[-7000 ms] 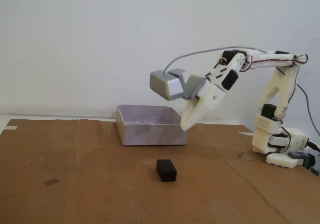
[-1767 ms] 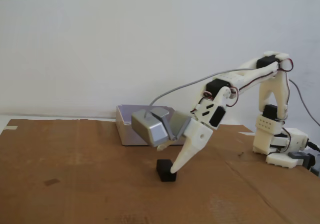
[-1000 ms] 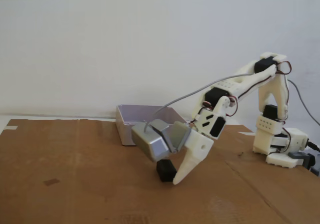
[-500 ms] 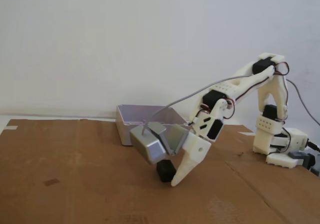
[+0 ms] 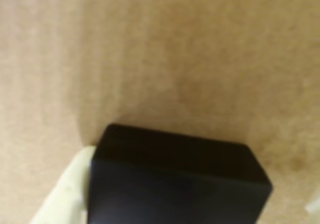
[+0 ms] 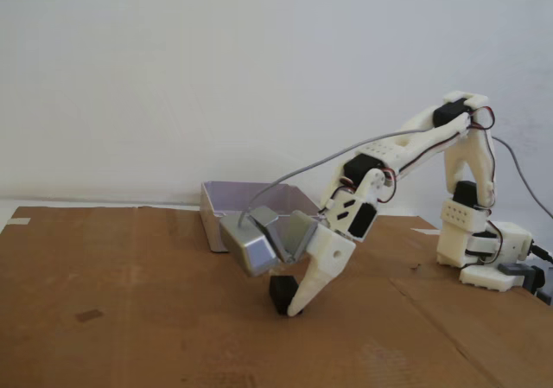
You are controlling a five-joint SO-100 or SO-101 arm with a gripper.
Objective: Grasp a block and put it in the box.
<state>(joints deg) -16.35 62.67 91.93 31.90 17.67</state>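
One brown cardboard sheet (image 6: 130,319) covers the table below a plain white wall (image 6: 173,68). On it, the block (image 6: 280,294) sits in front of the box (image 6: 226,219). The gripper (image 6: 290,308) straddles the block; its grip cannot be told.

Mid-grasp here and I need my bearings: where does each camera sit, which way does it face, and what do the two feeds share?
Wrist view: rides on the gripper, facing down at the cardboard; the block fills the lower frame, one pale finger beside it at lower left.
Fixed view: stands low at the table's front, facing the white wall; shows the whole arm, its gripper down at the block, and the box behind.
Shared: the block, cardboard and gripper finger.
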